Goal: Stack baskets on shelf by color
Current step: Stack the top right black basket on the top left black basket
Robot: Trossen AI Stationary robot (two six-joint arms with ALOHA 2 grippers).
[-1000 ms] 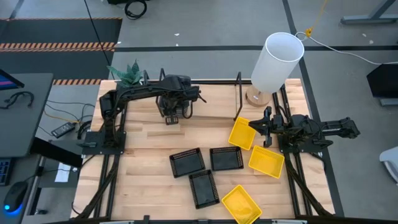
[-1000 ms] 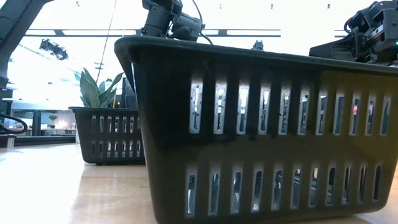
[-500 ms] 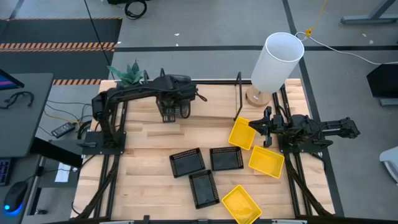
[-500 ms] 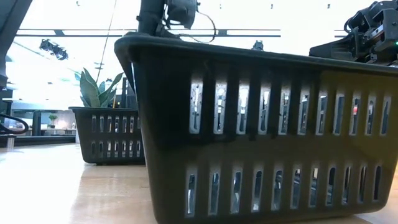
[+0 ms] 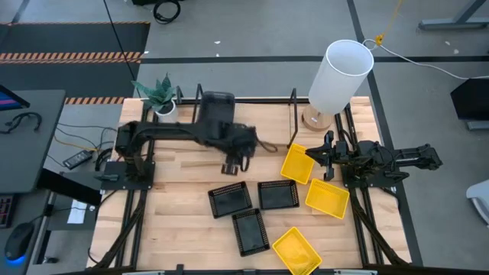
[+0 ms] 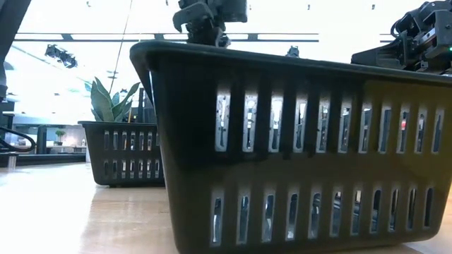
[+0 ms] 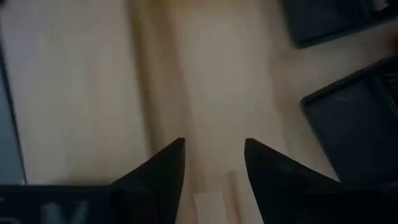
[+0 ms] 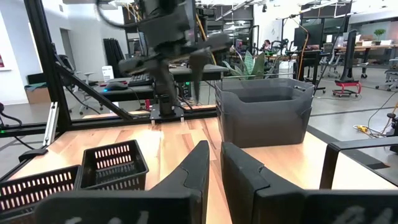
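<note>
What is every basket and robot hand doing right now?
grey baskets: stacked together at the left end of the shelf
black mesh baskets: lying unstacked on the table
yellow baskets: lying unstacked on the table
left gripper: open, empty, over bare wood
right gripper: waiting by the yellow baskets

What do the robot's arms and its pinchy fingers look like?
Both arms are dark, almost black, built from chunky jointed segments with thin black cables looping beside them. The left gripper ends in two flat, pointed black fingers shaped like wedges. The right gripper has the same two dark tapering fingers.
</note>
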